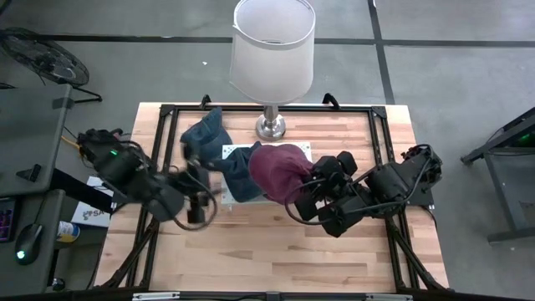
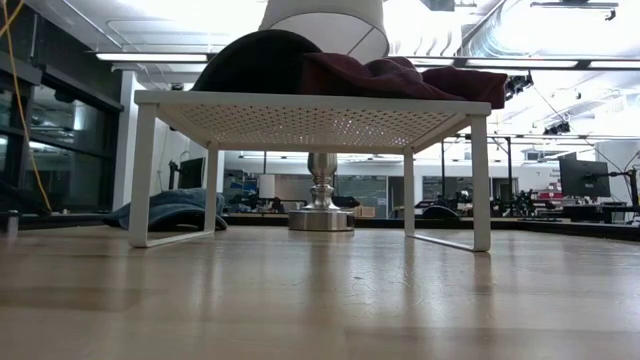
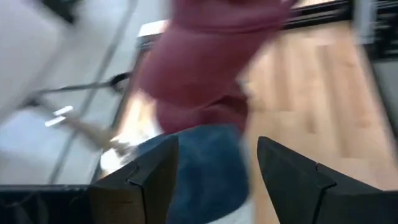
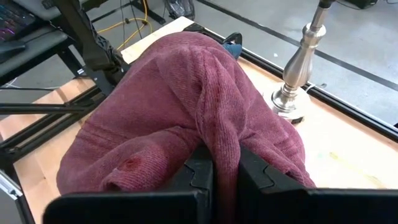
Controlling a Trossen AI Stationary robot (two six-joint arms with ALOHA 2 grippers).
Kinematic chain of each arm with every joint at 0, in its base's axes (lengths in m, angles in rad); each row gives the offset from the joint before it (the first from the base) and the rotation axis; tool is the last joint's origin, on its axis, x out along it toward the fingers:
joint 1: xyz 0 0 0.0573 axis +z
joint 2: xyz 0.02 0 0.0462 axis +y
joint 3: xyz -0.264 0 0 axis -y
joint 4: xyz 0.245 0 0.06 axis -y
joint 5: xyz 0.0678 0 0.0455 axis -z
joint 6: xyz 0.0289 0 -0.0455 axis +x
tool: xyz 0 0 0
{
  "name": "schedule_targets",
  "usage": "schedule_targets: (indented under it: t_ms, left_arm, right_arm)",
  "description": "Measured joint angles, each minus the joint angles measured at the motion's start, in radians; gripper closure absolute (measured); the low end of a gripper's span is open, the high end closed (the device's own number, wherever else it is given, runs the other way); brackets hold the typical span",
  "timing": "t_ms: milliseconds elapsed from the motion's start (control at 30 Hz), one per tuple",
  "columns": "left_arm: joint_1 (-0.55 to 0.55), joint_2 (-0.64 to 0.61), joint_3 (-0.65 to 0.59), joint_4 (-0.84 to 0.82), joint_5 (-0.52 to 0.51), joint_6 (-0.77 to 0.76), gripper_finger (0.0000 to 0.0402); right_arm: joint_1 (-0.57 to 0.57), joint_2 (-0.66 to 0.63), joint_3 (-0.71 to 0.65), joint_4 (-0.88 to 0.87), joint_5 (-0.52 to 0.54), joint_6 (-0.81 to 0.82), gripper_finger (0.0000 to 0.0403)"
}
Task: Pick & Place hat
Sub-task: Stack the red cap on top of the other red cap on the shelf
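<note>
A maroon knit hat (image 1: 280,170) lies on top of a white wire rack (image 1: 237,152) in the middle of the table. In the low view the maroon hat (image 2: 400,75) rests on the rack's top (image 2: 310,120). My right gripper (image 4: 225,180) is shut on another maroon hat, held above the rack, from the table's right side. A dark blue hat (image 1: 241,182) lies on the rack's left part, beside the maroon one. My left gripper (image 3: 214,162) is open just left of the rack, with the dark blue hat (image 3: 205,168) showing between its fingers. Another blue hat (image 1: 207,132) lies on the table at the far left. My right gripper pinches a raised fold (image 4: 224,146) of the held maroon hat between its two fingers (image 4: 200,177), on the hat's right side. The fingers slant down from the table's right. The rest of the hat hangs above the rack. Whether my left gripper touches the dark blue hat, I cannot tell.
A lamp with a white shade (image 1: 272,46) and a metal foot (image 1: 270,127) stands at the table's far edge, just behind the rack. A black frame (image 1: 380,125) runs round the tabletop. The near half of the wooden table (image 1: 276,259) is bare wood.
</note>
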Motion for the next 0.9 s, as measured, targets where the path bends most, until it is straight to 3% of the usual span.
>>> schedule_targets:
  t_ms: [167,367,533,900]
  left_arm:
    - [0.043,-0.007,-0.186,0.311,0.198,0.162,0.0187]
    - [0.117,-0.081,-0.38,0.459,0.27,0.179,0.0212]
    - [0.164,-0.215,-0.531,0.524,0.266,0.109,0.0241]
    - [0.227,-0.486,-0.868,0.733,0.068,-0.242,0.0285]
  right_arm:
    - [-0.009,0.0,0.0,0.0,-0.004,-0.002,0.0382]
    - [-0.01,0.0,0.0,0.0,0.008,-0.005,0.0382]
    - [-0.01,0.001,0.0,0.0,0.007,-0.017,0.0382]
    - [-0.056,0.006,0.0,0.0,0.033,0.001,0.0382]
